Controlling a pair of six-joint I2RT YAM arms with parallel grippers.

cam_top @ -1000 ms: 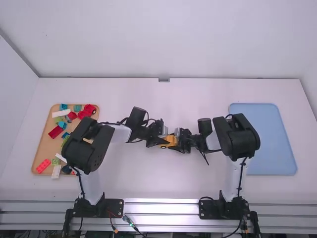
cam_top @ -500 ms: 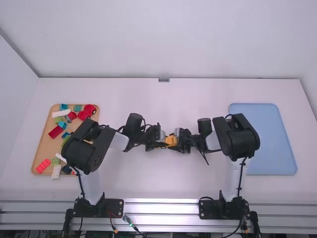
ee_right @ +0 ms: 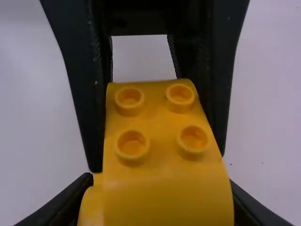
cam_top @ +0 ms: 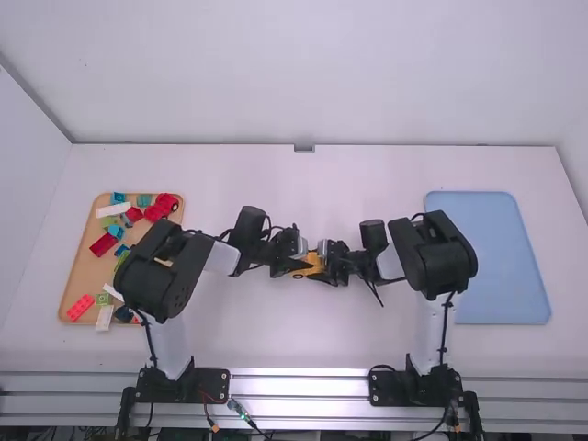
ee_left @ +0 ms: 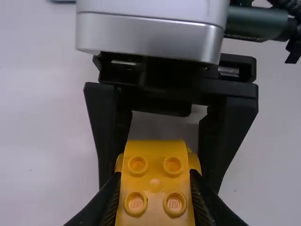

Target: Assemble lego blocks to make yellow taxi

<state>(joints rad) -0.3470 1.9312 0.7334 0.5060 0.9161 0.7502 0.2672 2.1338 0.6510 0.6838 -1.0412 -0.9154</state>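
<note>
Clearly, wrist views show a studded yellow block (ee_right: 157, 120).

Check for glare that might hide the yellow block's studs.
High view: bright streaks on the metal rails, away from the work. Left wrist view: sheen on the silver housing. Right wrist view: soft highlight on the yellow block, studs readable.

Bright, diffuse light spreads evenly over the bench (cam_top: 303, 340) in the high view, with faint, soft shadows. Glare whitens the metal rail (cam_top: 299, 386) at six o'clock. Both wrist views are dimmer, with pale sheen on the left one's silver casing (ee_left: 146, 37) toward twelve o'clock and on the yellow block (ee_right: 162, 193).
</note>
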